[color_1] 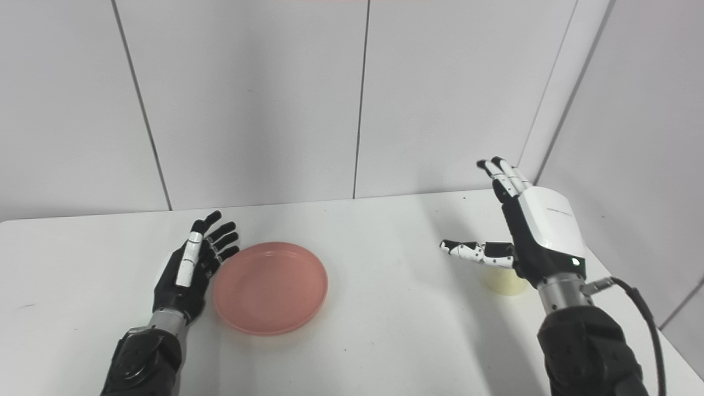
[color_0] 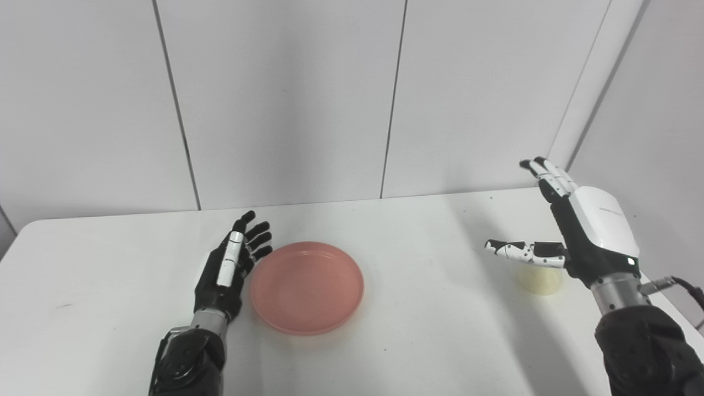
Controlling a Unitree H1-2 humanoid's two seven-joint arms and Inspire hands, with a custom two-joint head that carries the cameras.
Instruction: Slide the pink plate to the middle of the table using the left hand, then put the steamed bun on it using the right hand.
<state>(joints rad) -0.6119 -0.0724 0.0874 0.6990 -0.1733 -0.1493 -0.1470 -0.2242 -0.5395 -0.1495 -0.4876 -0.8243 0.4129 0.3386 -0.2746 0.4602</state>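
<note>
Though smooth and round, pink plate [color_0: 307, 287] untouched beside spread fingers [color_0: 258, 237]; both hands empty.

The plate [color_0: 307, 287] lies on the desk [color_0: 418, 330], left of the middle. The left hand [color_0: 228, 264] rests just beside the plate's left edge, fingers [color_0: 258, 236] pointing toward the wall [color_0: 286, 99] behind the desk. The bun [color_0: 542, 279] sits well apart at the right side, partly hidden beneath the raised right hand [color_0: 583, 236].
</note>
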